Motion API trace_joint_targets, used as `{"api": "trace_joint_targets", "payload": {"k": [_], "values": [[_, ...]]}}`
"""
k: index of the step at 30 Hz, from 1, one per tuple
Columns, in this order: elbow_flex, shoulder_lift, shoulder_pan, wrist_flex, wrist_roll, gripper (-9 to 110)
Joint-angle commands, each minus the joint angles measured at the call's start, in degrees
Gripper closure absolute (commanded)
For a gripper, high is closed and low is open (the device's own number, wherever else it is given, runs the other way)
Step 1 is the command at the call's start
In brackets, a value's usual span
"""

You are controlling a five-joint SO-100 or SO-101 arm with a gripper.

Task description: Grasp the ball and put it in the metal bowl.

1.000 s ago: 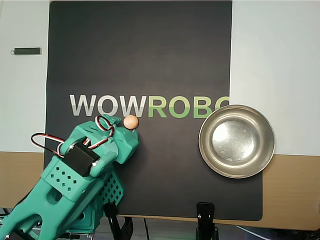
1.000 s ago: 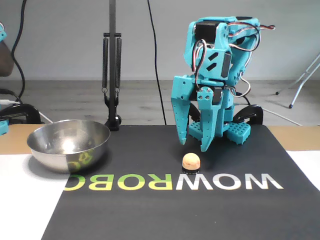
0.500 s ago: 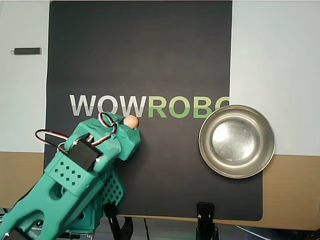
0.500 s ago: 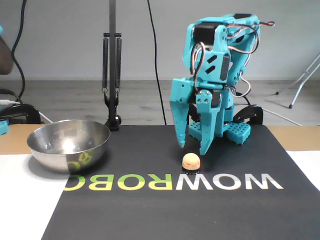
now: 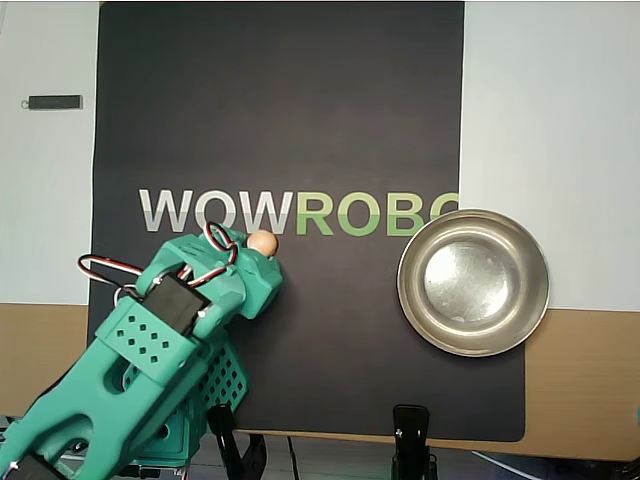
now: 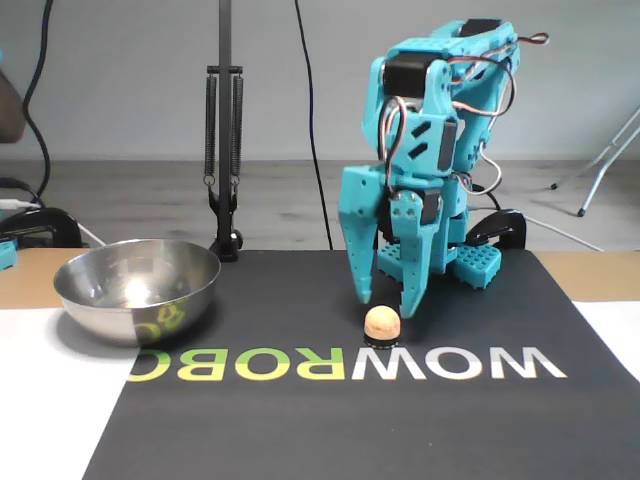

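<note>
Gripper (image 6: pixel 384 303) has dropped closer over the ball (image 6: pixel 381 322) vs. a sec ago; fingers spread, tips just behind and above the ball, not touching. Ball sits on the mat beside the "WOWROBO" lettering, well apart from metal bowl (image 6: pixel 137 288). Grasp approach underway, pick not yet made.

- A black mat (image 5: pixel 300 120) fills the middle of the overhead view, printed with "WOWROBO" lettering (image 5: pixel 290 212) — grey letters, then green.
- A small dark bar (image 5: pixel 55 102) lies at the upper left on the white counter (image 5: pixel 550 120).
- A black lamp stand with springs (image 6: pixel 224 140) rises left of centre in the fixed view.
- A black clamp (image 5: pixel 411 440) sits at the bottom edge of the overhead view.
</note>
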Motion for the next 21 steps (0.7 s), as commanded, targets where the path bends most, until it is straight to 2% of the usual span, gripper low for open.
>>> {"api": "trace_joint_targets", "payload": {"k": [1,21], "values": [[-0.7,-1.4,-1.2,-0.3,-0.4,42],[-1.0,-2.7,-4.1,-1.9,0.2,42]]}}
